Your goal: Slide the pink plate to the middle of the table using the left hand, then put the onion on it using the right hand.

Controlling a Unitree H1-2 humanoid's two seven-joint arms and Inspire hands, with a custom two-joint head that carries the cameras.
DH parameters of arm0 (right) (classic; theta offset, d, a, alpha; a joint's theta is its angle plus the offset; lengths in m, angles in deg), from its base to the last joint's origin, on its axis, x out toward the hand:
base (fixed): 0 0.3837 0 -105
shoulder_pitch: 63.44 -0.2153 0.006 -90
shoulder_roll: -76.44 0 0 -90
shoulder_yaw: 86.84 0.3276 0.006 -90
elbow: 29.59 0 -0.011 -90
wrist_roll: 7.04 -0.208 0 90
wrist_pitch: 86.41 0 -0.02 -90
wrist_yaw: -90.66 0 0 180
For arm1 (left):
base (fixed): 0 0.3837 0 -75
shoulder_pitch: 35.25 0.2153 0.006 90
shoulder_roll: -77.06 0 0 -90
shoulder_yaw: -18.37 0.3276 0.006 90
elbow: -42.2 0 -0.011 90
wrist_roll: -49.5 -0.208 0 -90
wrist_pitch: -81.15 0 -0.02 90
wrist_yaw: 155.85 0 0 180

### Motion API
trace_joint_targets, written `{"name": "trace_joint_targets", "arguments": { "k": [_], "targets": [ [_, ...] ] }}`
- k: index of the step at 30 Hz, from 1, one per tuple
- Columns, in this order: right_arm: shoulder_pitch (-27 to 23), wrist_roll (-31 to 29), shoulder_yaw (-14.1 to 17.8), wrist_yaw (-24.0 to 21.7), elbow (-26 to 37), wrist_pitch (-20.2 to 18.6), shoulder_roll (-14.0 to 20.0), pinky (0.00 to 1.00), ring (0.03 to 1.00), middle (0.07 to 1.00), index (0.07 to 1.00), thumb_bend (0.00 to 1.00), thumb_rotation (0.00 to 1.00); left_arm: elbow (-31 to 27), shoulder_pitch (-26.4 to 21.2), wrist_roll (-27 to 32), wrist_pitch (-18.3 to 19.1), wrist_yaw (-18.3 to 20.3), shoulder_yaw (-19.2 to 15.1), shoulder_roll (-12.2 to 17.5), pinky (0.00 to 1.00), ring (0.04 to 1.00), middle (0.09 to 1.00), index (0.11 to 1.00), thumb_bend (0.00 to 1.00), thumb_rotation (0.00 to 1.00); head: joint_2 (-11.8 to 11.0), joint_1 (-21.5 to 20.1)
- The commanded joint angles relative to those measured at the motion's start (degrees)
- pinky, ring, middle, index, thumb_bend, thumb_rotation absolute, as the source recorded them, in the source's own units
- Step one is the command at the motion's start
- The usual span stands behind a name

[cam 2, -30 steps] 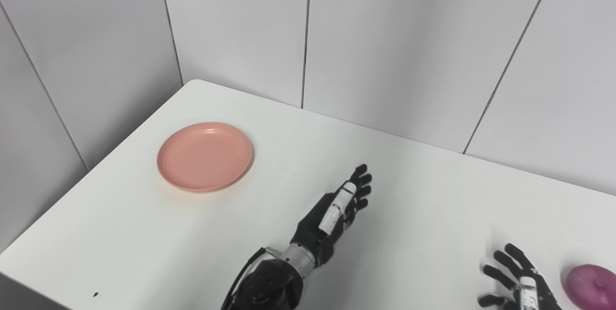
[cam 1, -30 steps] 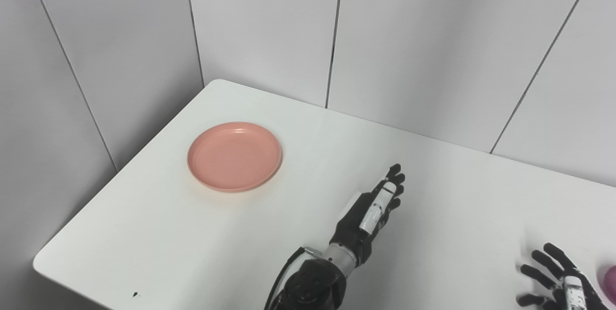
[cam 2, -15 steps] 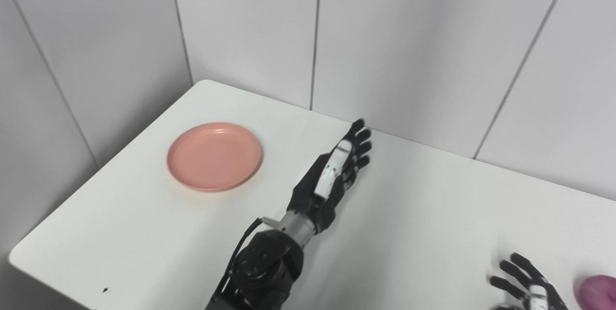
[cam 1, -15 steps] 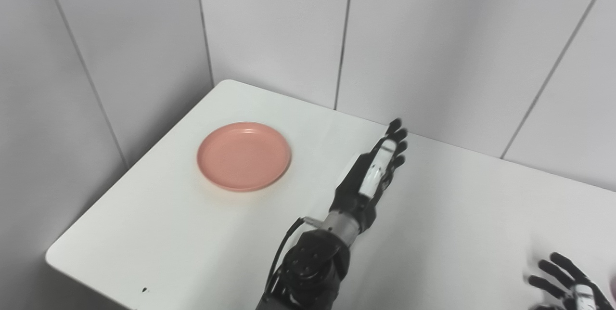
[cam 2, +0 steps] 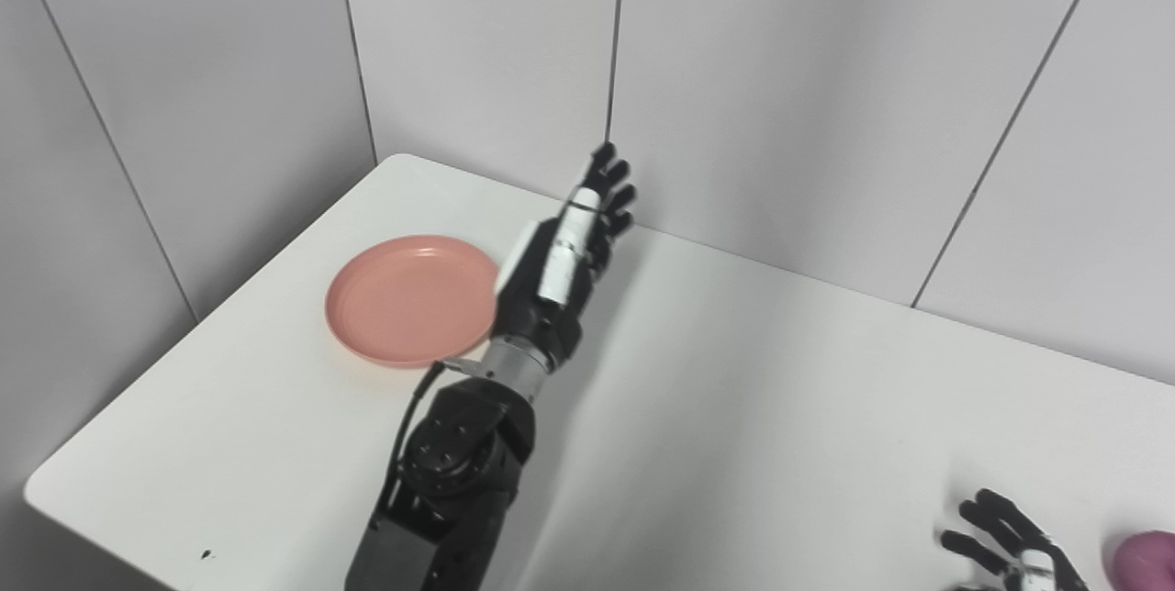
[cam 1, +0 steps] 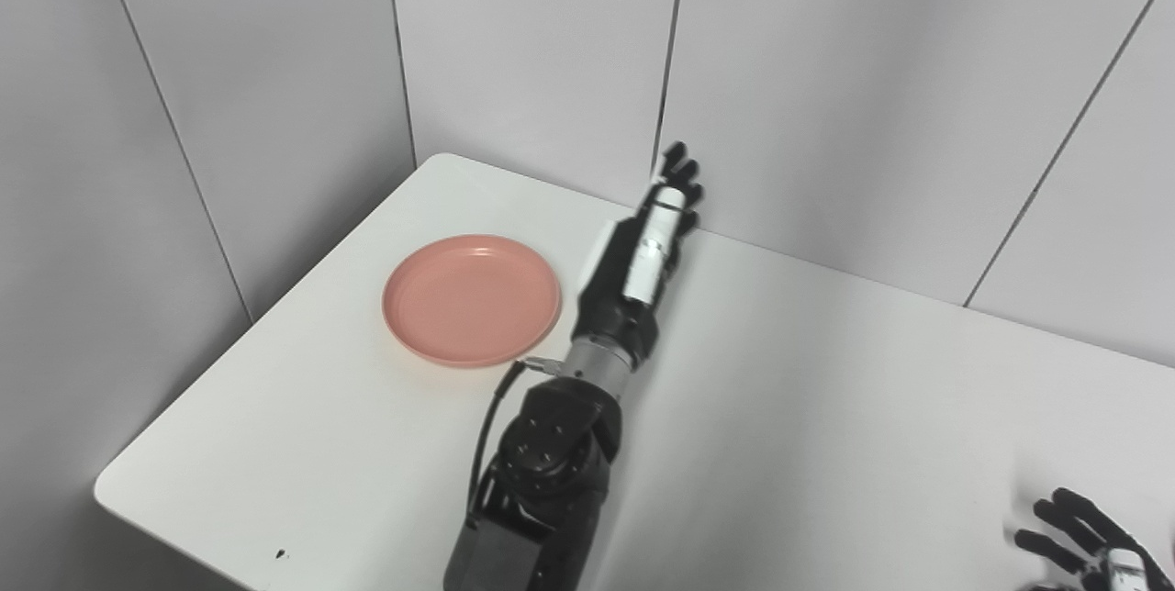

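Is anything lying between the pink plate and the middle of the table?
Only the left hand and its forearm, raised beside the round pink plate. No object lies on the white table along that path.

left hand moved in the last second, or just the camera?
Yes. The left hand has gone up and toward the back wall, and now sits beside the pink plate, where earlier it was well to the plate's right and nearer the robot.

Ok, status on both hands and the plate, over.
Left hand open, raised beside the plate, not touching. Right hand open, low by the onion, holding nothing. Plate empty, near the table's left corner. Nothing in the way.
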Motion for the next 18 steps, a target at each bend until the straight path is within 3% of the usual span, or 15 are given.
{"name": "trace_joint_targets", "arguments": {
  "k": [1,3,7,12,15,18],
  "targets": [
    [-1.3,-0.2,0.3,0.2,0.8,0.7,-0.1,0.31,0.566,0.667,0.508,0.45,0.15,-2.2,-2.7,-0.9,-3.6,-0.7,-0.3,0.4,1.00,1.000,1.000,1.000,0.41,1.00,0.1,0.0],
    [-1.2,0.0,0.2,-0.1,0.4,1.9,0.3,0.38,0.572,0.672,0.498,0.45,0.05,-2.9,-3.0,-1.2,-4.1,-1.0,-1.7,1.6,1.00,0.995,1.000,0.999,0.41,1.00,0.2,-0.2],
    [-1.0,0.5,0.0,-0.3,-0.2,3.7,0.6,0.42,0.568,0.659,0.493,0.45,0.00,-3.8,-3.3,-1.7,-5.2,-2.0,-4.5,3.3,1.00,0.997,1.000,0.996,0.41,1.00,0.2,-0.2],
    [-1.0,0.3,0.0,0.1,0.6,1.9,0.2,0.42,0.568,0.667,0.492,0.45,0.00,-4.6,-3.9,-2.7,-5.2,-4.2,-7.1,4.1,0.97,0.970,0.976,0.967,0.40,1.00,0.3,-0.2],
    [-1.0,0.1,0.1,-0.1,0.2,2.8,0.3,0.42,0.567,0.662,0.492,0.45,0.00,-5.0,-4.3,-2.4,-5.7,-5.0,-8.4,5.4,0.99,0.982,0.984,0.974,0.38,1.00,0.2,-0.1],
    [-1.0,-0.1,0.2,-0.3,-0.1,3.1,0.5,0.34,0.500,0.650,0.529,0.46,0.00,-5.4,-5.2,-1.3,-5.6,-6.0,-10.6,6.5,0.99,0.991,0.994,0.978,0.37,1.00,0.2,0.0]
  ]
}}
